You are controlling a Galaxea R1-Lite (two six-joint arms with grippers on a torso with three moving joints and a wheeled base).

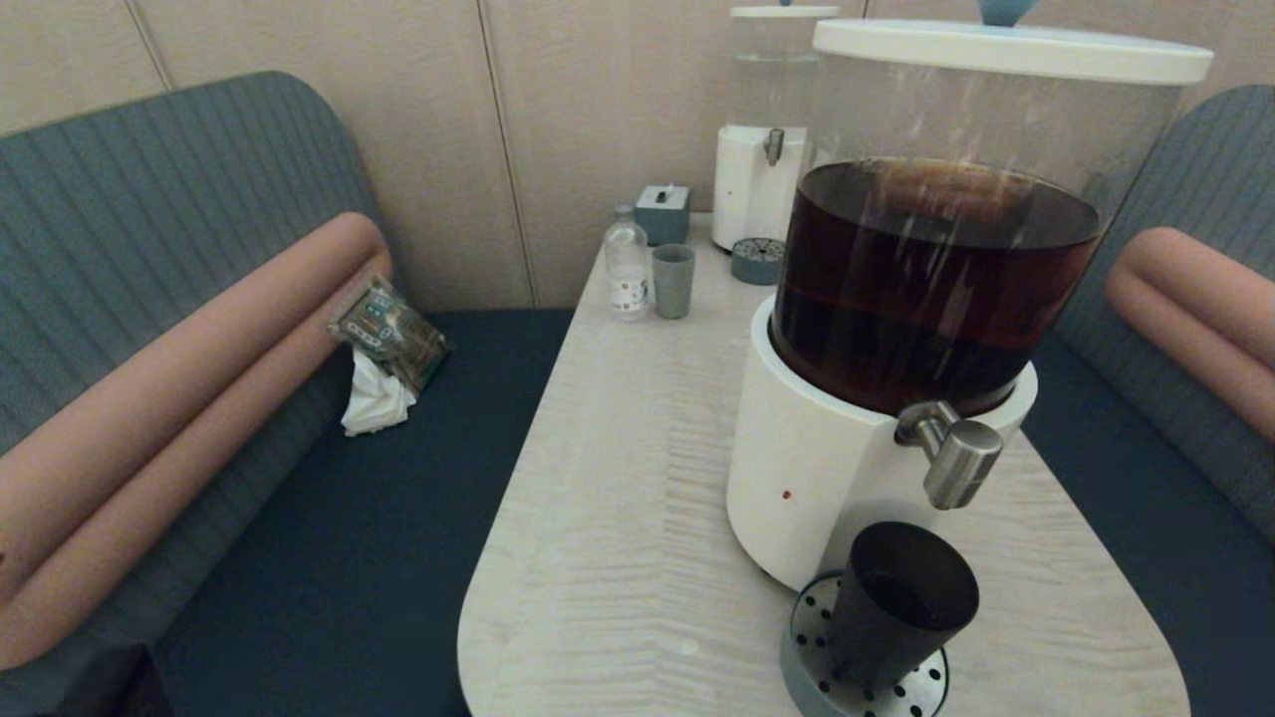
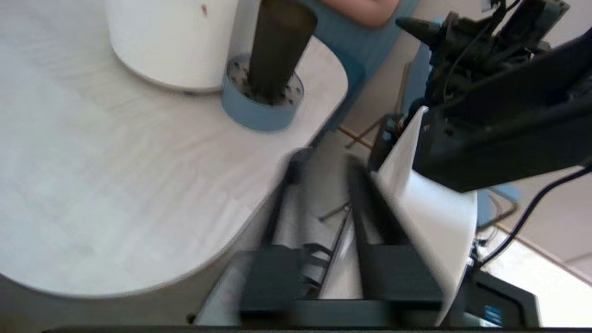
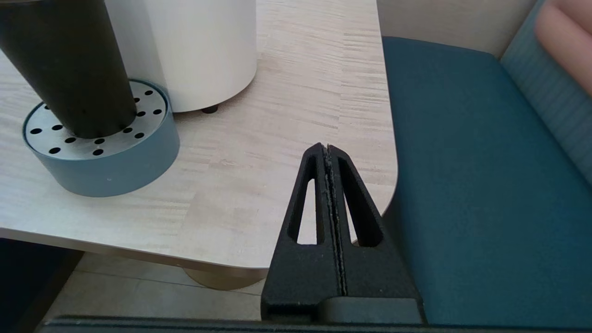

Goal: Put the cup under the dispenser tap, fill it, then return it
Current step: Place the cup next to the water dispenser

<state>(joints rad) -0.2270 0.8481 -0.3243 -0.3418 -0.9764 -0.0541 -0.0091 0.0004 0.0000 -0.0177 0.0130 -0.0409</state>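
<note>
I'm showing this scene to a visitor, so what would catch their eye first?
The big dispenser of dark brown liquid stands at the table's near right, its steel tap jutting forward. Right below the tap a black cup stands on a round perforated drip tray. Farther back stands a smaller clear dispenser.

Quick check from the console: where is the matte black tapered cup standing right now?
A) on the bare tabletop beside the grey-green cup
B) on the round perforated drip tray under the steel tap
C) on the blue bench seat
B: the matte black tapered cup stands on the round perforated drip tray, just below the brushed-steel dispenser tap.
</note>
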